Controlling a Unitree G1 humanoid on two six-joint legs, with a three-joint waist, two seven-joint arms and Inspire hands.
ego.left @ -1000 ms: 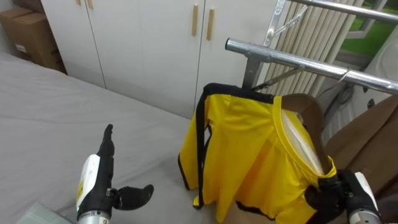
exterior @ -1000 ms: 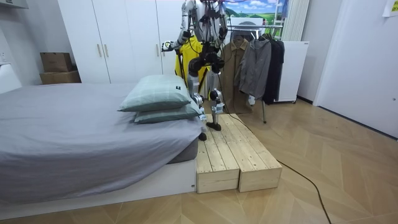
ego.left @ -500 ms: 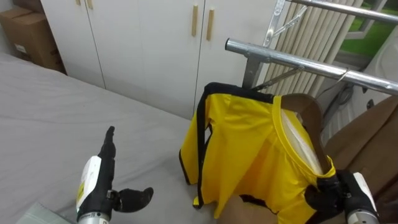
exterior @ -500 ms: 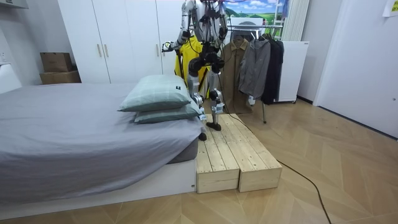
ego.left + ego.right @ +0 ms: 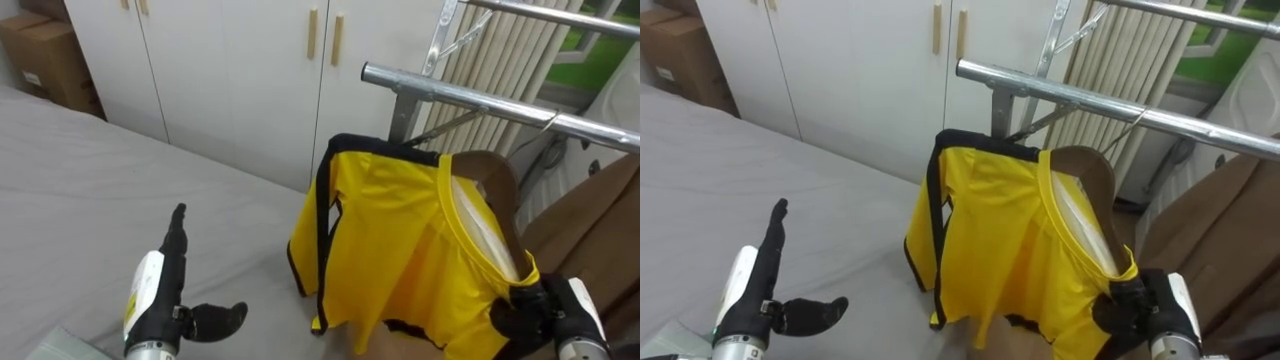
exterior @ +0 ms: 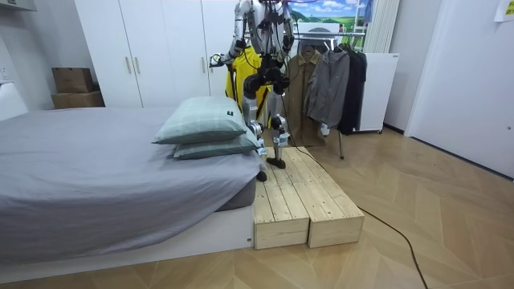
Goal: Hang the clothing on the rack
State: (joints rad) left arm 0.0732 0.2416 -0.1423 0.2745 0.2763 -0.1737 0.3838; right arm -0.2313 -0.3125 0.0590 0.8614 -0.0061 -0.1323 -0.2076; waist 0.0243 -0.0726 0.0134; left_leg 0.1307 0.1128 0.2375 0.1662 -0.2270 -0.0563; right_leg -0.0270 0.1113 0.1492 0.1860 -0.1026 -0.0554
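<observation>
Left hand [image 5: 163, 296] shows at the lower left of the frame over the grey bed [image 5: 80, 190], its fingers straight and pointing up, thumb spread to the side, holding nothing. Right hand [image 5: 541, 312] sits at the lower right corner, dark fingers curled onto the neckline of the yellow shirt [image 5: 400, 240]. That shirt, trimmed in black, hangs in the middle of the frame, its upper edge just below the metal rail [image 5: 470, 98] that crosses the upper right. A brown coat [image 5: 590, 220] hangs at the right edge. White wardrobe [image 5: 230, 70] doors fill the upper left. In the room view the robot stands on a wooden platform [image 6: 309, 201] beside the bed, near the pillows [image 6: 201, 120].
</observation>
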